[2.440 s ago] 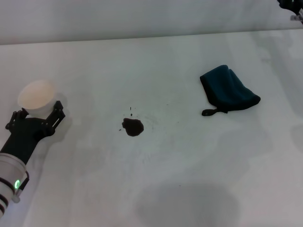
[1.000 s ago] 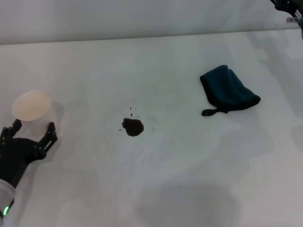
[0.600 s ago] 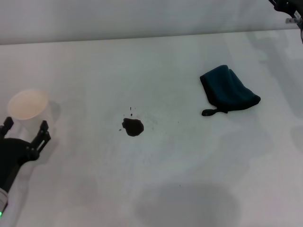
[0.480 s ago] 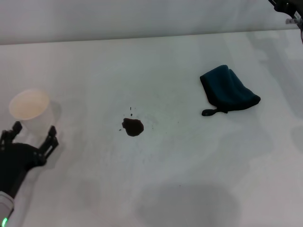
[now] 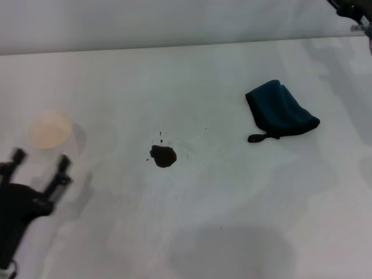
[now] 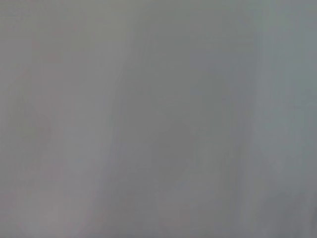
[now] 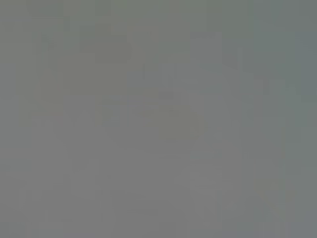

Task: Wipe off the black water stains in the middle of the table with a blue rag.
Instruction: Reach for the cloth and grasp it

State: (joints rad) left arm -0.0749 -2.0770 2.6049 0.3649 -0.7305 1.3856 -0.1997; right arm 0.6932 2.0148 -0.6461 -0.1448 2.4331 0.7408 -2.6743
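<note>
At eight o'clock on the table [image 5: 192,232], the left gripper [image 5: 37,164] is spread and empty, just below a paper cup [image 5: 50,130]. From it, the black water stains [image 5: 163,156] lie at three o'clock, the blue rag [image 5: 280,110] farther, toward two. Only a sliver of the right gripper [image 5: 352,8] shows at the one o'clock corner, its state unreadable.

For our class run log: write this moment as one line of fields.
left tool: open, near paper cup | right tool: far corner | blue rag: untouched | black water stains: unwiped on table
</note>
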